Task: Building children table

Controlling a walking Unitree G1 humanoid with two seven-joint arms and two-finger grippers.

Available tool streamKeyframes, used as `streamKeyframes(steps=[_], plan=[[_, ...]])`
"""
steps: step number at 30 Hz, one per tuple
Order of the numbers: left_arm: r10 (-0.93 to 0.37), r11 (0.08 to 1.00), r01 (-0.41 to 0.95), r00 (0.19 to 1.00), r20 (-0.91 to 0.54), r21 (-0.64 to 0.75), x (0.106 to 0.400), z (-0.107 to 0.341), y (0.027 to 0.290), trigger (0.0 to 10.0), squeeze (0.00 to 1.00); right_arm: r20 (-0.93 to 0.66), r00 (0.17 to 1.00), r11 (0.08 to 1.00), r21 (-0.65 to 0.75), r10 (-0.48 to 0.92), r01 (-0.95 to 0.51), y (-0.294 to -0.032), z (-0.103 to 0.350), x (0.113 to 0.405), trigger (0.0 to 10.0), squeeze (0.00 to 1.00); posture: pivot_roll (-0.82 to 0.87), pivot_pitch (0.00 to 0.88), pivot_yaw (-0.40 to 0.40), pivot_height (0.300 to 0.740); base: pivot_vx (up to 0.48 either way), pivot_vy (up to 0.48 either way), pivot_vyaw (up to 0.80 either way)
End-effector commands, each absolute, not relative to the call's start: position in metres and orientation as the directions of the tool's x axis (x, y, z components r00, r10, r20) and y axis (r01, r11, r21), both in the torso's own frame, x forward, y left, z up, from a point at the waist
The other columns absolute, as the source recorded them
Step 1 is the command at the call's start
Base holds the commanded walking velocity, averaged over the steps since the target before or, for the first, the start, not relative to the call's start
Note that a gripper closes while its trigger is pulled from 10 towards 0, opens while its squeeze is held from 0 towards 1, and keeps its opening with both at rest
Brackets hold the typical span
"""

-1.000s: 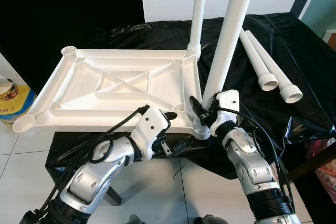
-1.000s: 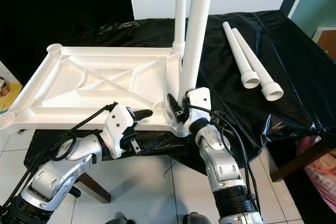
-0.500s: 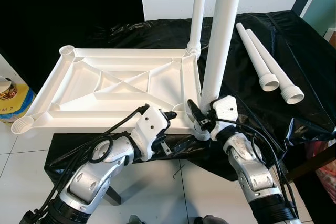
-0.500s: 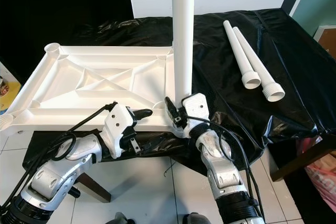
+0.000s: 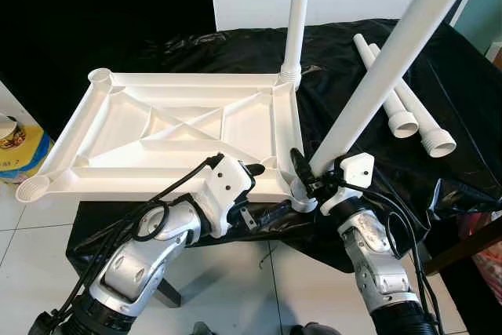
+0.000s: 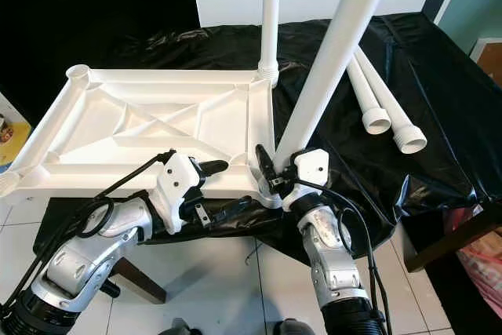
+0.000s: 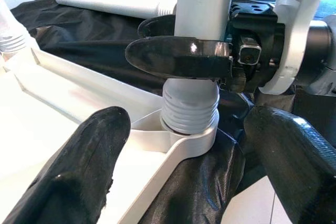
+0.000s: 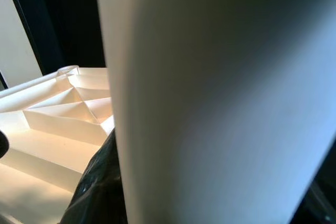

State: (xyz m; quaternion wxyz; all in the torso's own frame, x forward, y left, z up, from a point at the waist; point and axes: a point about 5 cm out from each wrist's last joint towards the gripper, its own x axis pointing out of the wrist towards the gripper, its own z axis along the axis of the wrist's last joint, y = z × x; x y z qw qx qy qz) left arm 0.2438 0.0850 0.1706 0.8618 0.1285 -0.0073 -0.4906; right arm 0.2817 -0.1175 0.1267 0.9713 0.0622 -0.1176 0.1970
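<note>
Nearest you, your right hand (image 5: 304,178) is clamping the base of a white leg (image 5: 384,68), whose threaded end is sitting in the near right corner socket (image 7: 191,139) of the upturned white table frame (image 5: 157,127); the leg is leaning away to your right. Your left hand (image 7: 194,182), fingers spread apart, is hovering just beside that socket at the frame's near edge. Farther off, a second leg (image 5: 296,13) is standing upright in the far right corner. Two loose legs (image 5: 404,107) are lying on the black-draped tabletop (image 5: 463,147) to your right.

head pair overhead, wrist cameras close
</note>
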Motion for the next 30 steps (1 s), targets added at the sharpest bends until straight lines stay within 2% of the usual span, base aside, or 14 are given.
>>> streamKeyframes(steps=[1,4,6,15,28,30], plan=[[-0.867,0.443,0.865,0.480,-0.132,0.236,0.241,0.171,0.085,10.0,0.00,0.104,0.918,0.910,0.125,0.383,-0.394,-0.118,0.097,0.277,10.0,0.00,-0.01,0.071,0.020,0.740,0.000,0.000,0.00],[-0.868,0.441,0.866,0.479,-0.132,0.237,0.241,0.171,0.085,10.0,0.00,0.108,0.909,0.904,0.113,0.402,-0.413,-0.117,0.097,0.277,10.0,0.00,-0.01,0.071,0.021,0.740,0.000,0.000,0.00],[-0.869,0.439,0.867,0.476,-0.132,0.237,0.241,0.171,0.084,10.0,0.00,0.125,0.896,0.900,0.037,0.427,-0.434,-0.117,0.099,0.277,10.0,0.00,-0.01,0.070,0.021,0.740,0.000,0.000,0.00],[-0.868,0.440,0.865,0.479,-0.133,0.240,0.241,0.171,0.085,10.0,0.00,0.136,0.872,0.882,-0.102,0.471,-0.461,-0.115,0.099,0.273,10.0,0.00,0.00,0.069,0.019,0.740,0.000,0.000,0.00],[-0.866,0.442,0.864,0.481,-0.135,0.240,0.240,0.172,0.086,10.0,0.00,0.183,0.885,0.902,-0.140,0.428,-0.408,-0.121,0.093,0.266,10.0,0.00,0.00,0.083,0.025,0.740,0.000,0.000,0.00],[-0.866,0.443,0.864,0.482,-0.135,0.241,0.240,0.172,0.087,10.0,0.00,0.191,0.896,0.917,-0.091,0.400,-0.389,-0.124,0.091,0.264,10.0,0.00,0.00,0.085,0.026,0.740,0.000,0.000,0.00]])
